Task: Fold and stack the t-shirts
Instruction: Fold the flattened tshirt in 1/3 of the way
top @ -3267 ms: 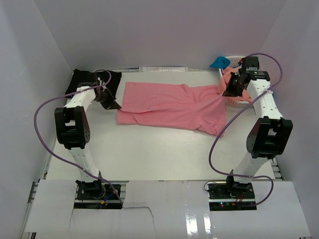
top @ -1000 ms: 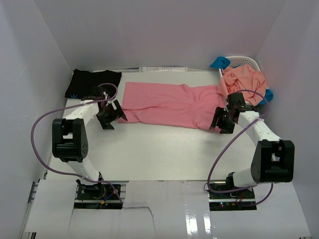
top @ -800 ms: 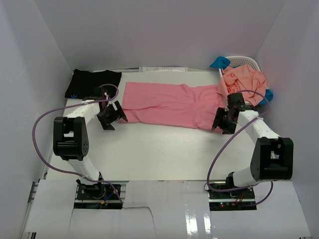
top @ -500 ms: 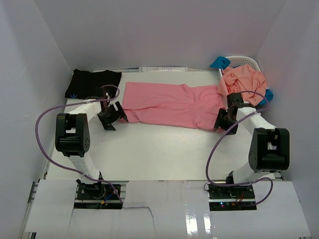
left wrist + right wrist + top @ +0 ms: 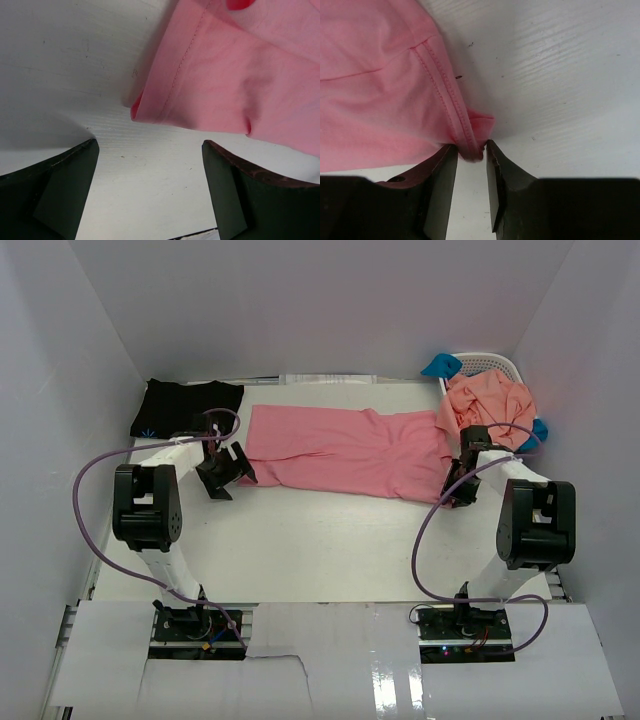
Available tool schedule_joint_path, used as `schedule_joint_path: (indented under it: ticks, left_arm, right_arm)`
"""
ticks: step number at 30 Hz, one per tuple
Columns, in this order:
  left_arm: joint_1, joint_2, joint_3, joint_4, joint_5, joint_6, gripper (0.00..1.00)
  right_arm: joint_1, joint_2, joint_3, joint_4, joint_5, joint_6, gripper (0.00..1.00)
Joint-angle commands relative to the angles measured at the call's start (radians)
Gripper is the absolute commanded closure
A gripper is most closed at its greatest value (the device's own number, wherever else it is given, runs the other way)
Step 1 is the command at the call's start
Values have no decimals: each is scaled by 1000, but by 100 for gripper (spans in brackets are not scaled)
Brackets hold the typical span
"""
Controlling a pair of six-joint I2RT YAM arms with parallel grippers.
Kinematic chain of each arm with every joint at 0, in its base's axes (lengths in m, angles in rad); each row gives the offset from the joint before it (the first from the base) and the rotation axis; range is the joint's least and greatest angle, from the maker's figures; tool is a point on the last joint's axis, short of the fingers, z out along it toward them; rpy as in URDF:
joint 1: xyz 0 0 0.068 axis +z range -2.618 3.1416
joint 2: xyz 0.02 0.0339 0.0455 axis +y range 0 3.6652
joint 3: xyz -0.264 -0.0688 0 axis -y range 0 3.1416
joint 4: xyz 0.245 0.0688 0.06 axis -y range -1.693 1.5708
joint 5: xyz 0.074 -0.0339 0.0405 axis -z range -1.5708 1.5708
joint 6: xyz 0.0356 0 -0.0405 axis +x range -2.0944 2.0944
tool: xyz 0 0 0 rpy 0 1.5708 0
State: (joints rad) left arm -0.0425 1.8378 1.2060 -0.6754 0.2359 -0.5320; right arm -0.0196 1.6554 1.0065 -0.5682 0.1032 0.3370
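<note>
Overhead view: the rose-pink t-shirt [image 5: 345, 452] lies spread flat across the middle of the white table [image 5: 320, 540], long side running left to right. The left gripper [image 5: 225, 472] sits low at the shirt's lower left corner. On the left wrist camera its jaws stand wide, one finger [image 5: 60, 195] at each lower corner of the frame, with bare table between them. The folded hem corner lies just above that gap and I see no contact with either finger. The right gripper [image 5: 458, 485] is down at the shirt's lower right corner. On the right wrist camera its jaws are narrow and a small fold of double-stitched hem lies between the closing fingertips [image 5: 447, 155], not yet pinched. The black t-shirt [image 5: 185, 405] lies flat in the upper left of the table, a tiny blue mark at its near edge. At upper right, the salmon-orange t-shirt [image 5: 490, 400] is heaped over the white lattice basket [image 5: 495, 360], with bright blue cloth [image 5: 440, 365] showing at the basket's left rim.
</note>
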Motion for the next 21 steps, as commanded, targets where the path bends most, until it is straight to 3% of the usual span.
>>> schedule_joint_path:
  ticks: [1, 5, 7, 21]
  left_arm:
    - [-3, 20, 15, 16, -32, 7, 5]
    - [-3, 26, 23, 2, -55, 17, 5]
    - [-3, 32, 26, -10, -79, 23, 5]
    - [-3, 78, 53, -23, -147, -39, 15]
  right_arm:
    - [-3, 18, 43, 39, 15, 5, 65]
    - [-3, 33, 44, 56, 10, 7, 73]
    - [-3, 43, 47, 57, 4, 5, 92]
    - [-3, 18, 43, 57, -2, -4, 92]
